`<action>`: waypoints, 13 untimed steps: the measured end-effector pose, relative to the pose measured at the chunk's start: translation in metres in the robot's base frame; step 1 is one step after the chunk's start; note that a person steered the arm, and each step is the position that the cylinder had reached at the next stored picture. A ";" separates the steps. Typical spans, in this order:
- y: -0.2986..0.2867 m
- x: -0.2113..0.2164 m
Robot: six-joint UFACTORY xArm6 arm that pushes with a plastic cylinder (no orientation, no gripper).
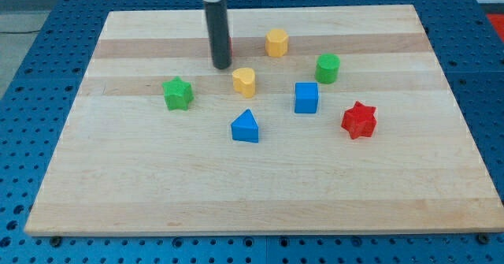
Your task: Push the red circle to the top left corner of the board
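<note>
My tip (221, 65) rests on the wooden board (118, 193) in its upper middle part. The rod stands upright above it. The red circle is almost wholly hidden behind the rod; only a thin red sliver (232, 50) shows at the rod's right edge, just above the tip. The board's top left corner (110, 16) lies well to the left of the tip and higher in the view.
A yellow heart (244, 81) sits just below and right of the tip. A yellow hexagon (276, 42) is to its right. A green star (178, 93) lies lower left. A green cylinder (327, 68), blue cube (306, 97), blue triangle (246, 127) and red star (359, 120) lie further right and lower.
</note>
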State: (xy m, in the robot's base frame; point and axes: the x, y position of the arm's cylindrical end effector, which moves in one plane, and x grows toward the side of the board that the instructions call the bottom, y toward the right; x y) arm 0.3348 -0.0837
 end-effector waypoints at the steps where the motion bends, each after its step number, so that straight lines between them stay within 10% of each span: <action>1: -0.008 -0.014; 4: 0.053 -0.029; 8: -0.082 -0.064; 13: -0.104 -0.093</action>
State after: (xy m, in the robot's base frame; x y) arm 0.2419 -0.1880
